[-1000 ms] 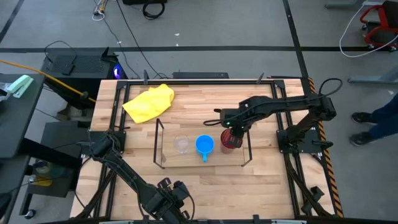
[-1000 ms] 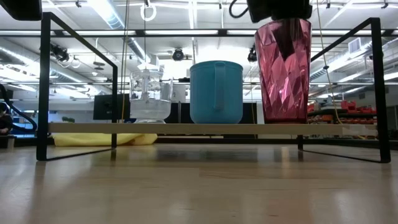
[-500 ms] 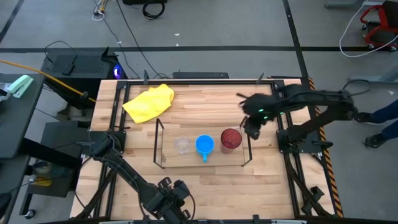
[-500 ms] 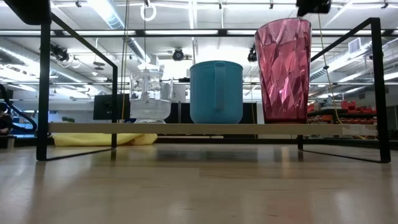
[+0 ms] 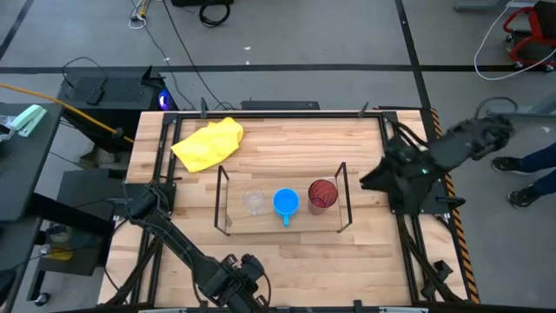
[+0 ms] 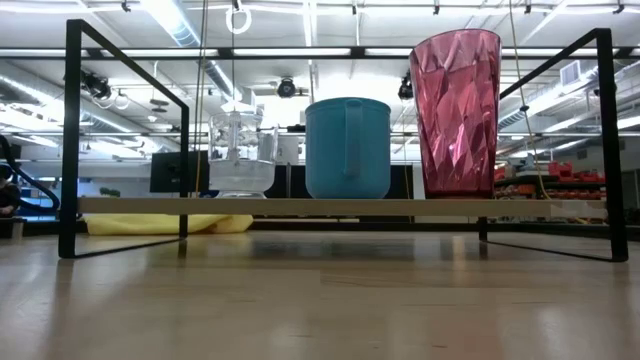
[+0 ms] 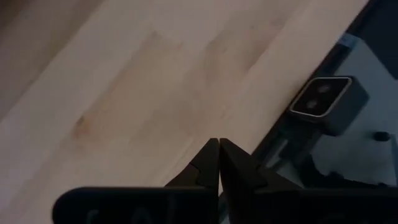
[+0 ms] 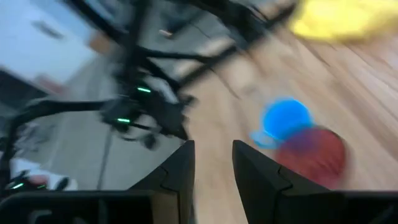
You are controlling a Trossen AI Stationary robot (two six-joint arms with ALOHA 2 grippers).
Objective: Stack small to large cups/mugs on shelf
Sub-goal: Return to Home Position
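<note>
Three cups stand upright in a row on the board of the black wire shelf (image 5: pixel 222 202): the small clear cup (image 5: pixel 253 202) on the left, the blue mug (image 5: pixel 286 203) in the middle, and the dark red cup (image 5: pixel 322 195) on the right. The low view shows the clear cup (image 6: pixel 240 155), the blue mug (image 6: pixel 347 148) and the red cup (image 6: pixel 455 112) resting on their bases on the shelf board (image 6: pixel 150 206). My right gripper (image 8: pixel 213 165) is open and empty, drawn back by the table's right edge (image 5: pixel 369 183). My left gripper (image 7: pixel 218 163) is shut and empty at the near edge (image 5: pixel 236 276).
A yellow cloth (image 5: pixel 208 143) lies on the table's far left part. Black rails (image 5: pixel 408 217) run along the table's sides. A small camera block (image 7: pixel 322 104) sits at the near edge by my left gripper. Bare wood lies between the shelf and the near edge.
My right gripper, which had one finger down inside the red cup's rim, has risen out of it and drawn back toward the table's right edge. The red cup stays standing upright on the shelf where it was.
</note>
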